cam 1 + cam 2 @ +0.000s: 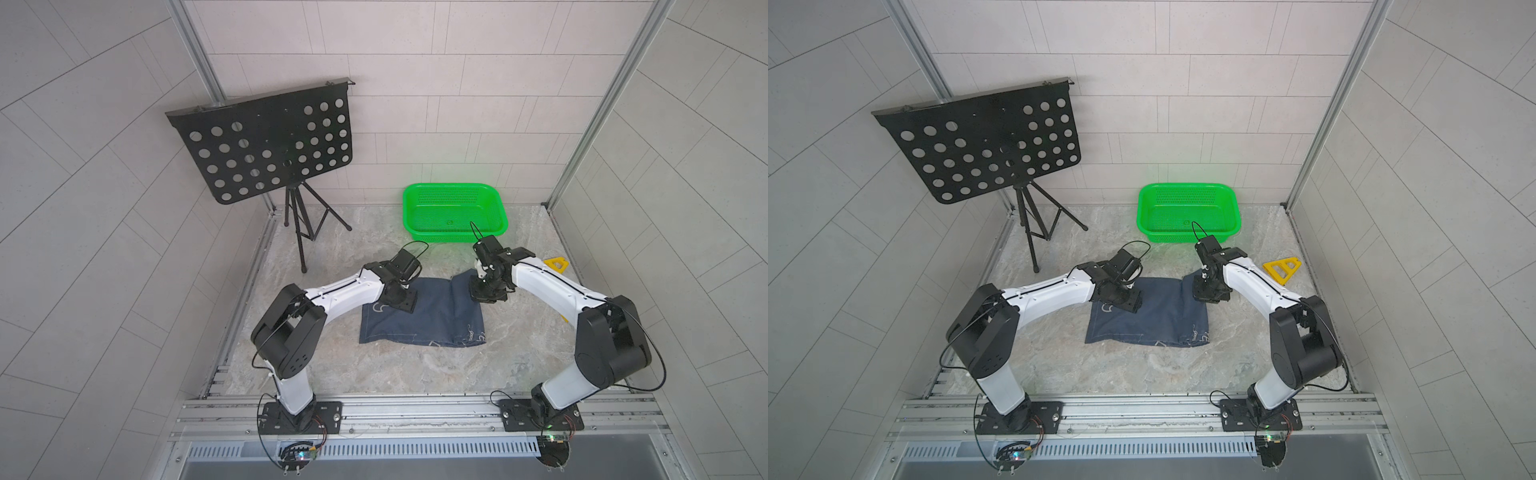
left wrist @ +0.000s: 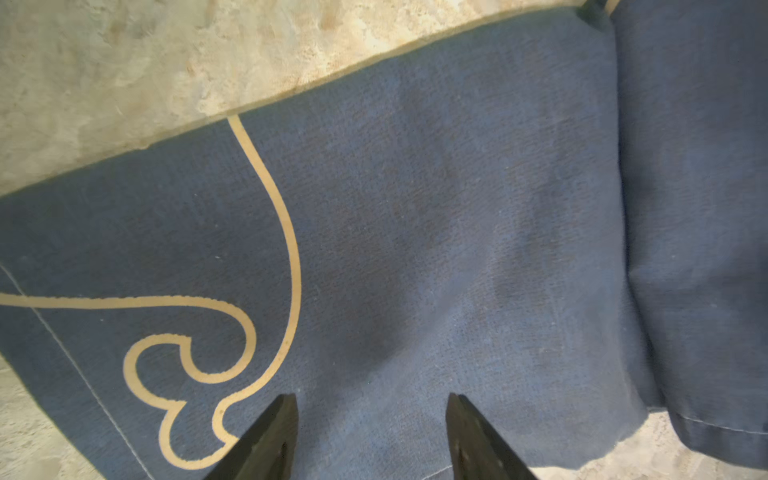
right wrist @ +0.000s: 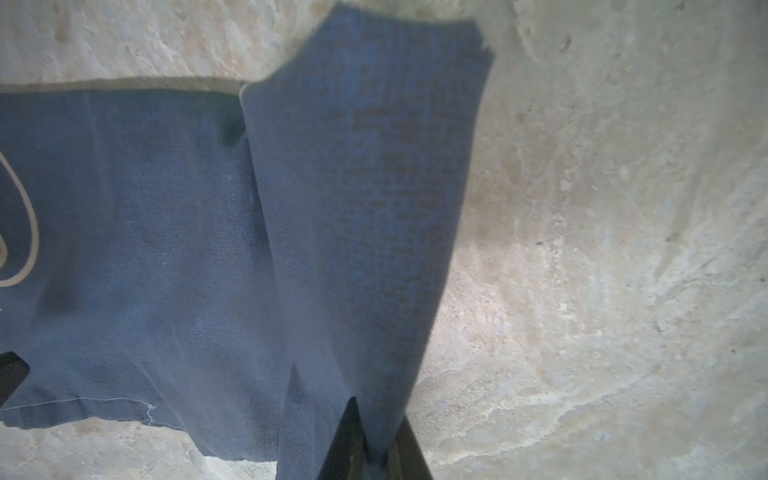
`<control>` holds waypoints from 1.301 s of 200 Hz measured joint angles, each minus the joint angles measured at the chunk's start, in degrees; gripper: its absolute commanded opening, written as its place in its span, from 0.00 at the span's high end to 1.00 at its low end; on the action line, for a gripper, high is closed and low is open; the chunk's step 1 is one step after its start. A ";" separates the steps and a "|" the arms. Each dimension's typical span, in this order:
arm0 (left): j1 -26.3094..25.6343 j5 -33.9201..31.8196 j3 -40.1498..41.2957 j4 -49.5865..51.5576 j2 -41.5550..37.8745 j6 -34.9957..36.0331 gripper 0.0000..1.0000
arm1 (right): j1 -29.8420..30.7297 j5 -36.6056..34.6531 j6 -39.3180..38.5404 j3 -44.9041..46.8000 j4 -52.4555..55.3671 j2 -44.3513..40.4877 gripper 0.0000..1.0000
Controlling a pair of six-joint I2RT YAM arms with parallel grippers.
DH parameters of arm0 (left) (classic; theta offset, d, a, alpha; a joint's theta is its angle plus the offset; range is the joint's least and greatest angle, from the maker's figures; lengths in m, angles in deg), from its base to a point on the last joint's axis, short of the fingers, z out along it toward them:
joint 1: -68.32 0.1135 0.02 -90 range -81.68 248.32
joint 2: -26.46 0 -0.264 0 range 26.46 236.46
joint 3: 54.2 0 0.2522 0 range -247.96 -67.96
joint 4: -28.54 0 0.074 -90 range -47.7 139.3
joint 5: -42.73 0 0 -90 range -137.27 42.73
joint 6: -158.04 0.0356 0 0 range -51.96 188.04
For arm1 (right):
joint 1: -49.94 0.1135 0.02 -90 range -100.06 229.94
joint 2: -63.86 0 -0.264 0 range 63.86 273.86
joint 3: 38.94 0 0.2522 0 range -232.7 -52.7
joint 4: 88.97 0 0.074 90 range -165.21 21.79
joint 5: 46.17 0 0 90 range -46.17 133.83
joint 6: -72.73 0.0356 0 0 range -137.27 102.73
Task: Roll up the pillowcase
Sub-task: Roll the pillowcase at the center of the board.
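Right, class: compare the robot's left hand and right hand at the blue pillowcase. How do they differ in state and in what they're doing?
The left hand has its fingers apart with nothing between them, while the right hand is pinched on a fold of the pillowcase. Under the left hand the cloth lies flat, but at the right hand it rises in a lifted fold. Both have dark fingers and hang over the cloth's far half.

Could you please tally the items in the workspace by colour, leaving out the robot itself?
Navy: 1, the pillowcase
Green: 1, the basket
Yellow: 1, the triangle
Black: 1, the music stand
Total: 4
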 measured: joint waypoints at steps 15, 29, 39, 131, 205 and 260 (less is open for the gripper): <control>0.02 0.11 0.02 -0.09 0.09 0.04 0.35 | 1.44 -1.40 0.26 -1.33 1.36 0.87 0.75; 0.02 0.13 0.11 -0.11 0.13 0.22 0.35 | 2.80 -2.56 0.20 -2.75 2.49 1.66 0.73; 0.02 0.13 0.31 -0.17 0.13 0.28 0.35 | 3.91 -3.28 0.20 -3.87 3.10 2.10 0.71; 3.63 1.25 4.00 1.33 -4.98 0.15 0.32 | 12.52 0.96 2.89 -9.86 1.05 8.48 0.71; 4.55 2.47 5.99 4.96 -12.94 -0.57 0.31 | 15.96 7.85 4.94 -9.55 -4.33 12.26 0.71; 4.55 5.11 5.99 6.80 -17.20 -1.90 0.31 | 15.15 17.59 9.88 -2.99 -17.33 12.22 0.61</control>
